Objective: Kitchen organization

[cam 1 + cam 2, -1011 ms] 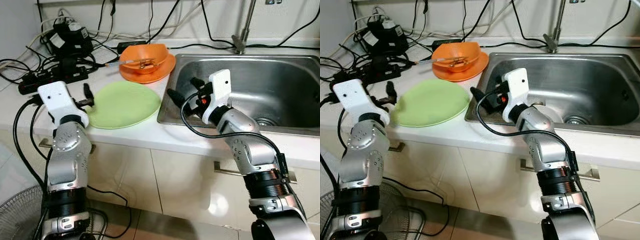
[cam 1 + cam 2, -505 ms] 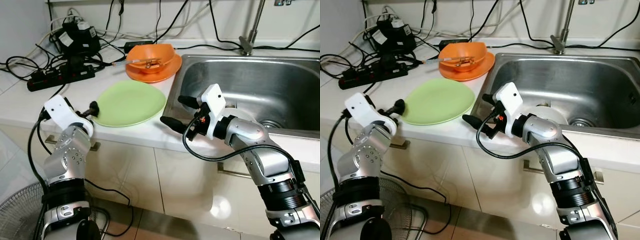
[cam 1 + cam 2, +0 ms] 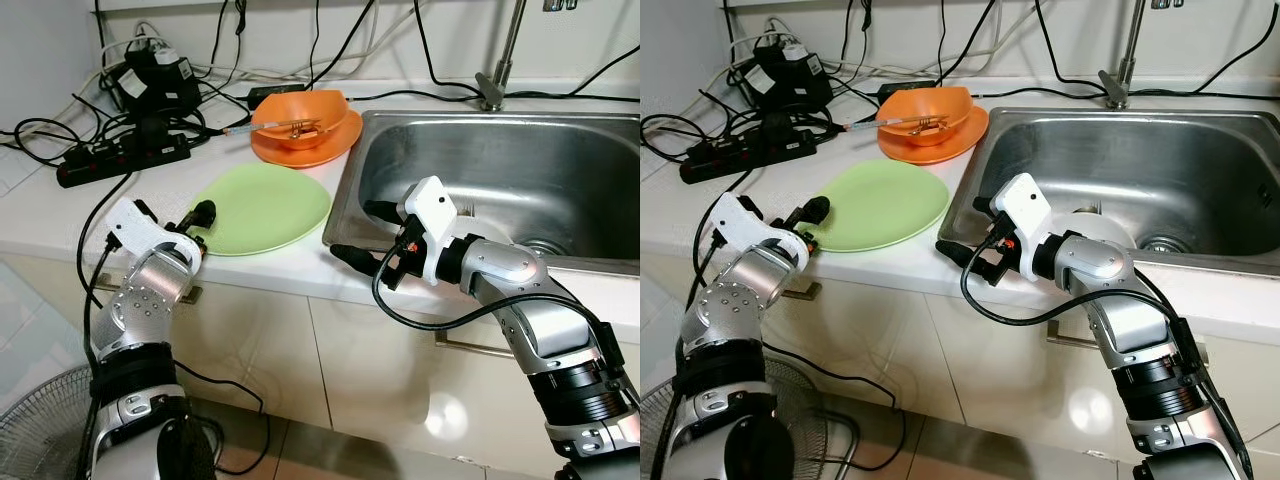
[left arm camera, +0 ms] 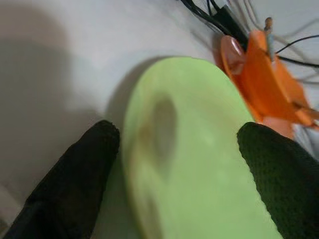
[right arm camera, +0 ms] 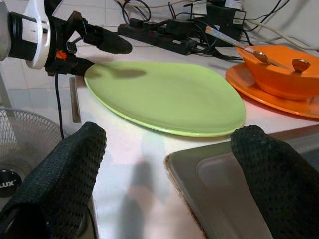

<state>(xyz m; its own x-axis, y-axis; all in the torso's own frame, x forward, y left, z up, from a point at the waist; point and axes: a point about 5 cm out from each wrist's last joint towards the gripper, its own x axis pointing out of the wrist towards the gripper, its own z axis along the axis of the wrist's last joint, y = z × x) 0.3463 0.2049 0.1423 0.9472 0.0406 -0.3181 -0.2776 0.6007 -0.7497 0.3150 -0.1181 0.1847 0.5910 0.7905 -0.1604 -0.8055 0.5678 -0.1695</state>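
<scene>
A light green plate (image 3: 262, 207) lies flat on the white counter (image 3: 60, 215), left of the steel sink (image 3: 520, 165). My left gripper (image 3: 195, 228) is open at the plate's near-left rim; in the left wrist view its fingers (image 4: 70, 174) straddle the green plate (image 4: 199, 164). My right gripper (image 3: 366, 234) is open over the sink's front-left corner, pointing at the plate with nothing between its fingers (image 5: 55, 174). Behind the plate, an orange bowl (image 3: 300, 112) holding utensils sits on an orange plate (image 3: 320, 148).
A black power strip (image 3: 120, 160), adapters and tangled cables crowd the counter's back left. The faucet (image 3: 495, 70) rises behind the sink, and a white dish (image 3: 1102, 226) lies in the basin. A fan (image 3: 40, 435) stands on the floor at lower left.
The camera has shifted. My left gripper has dropped and closed in on the plate's rim. My right gripper has lowered and drawn back to the sink's front-left corner.
</scene>
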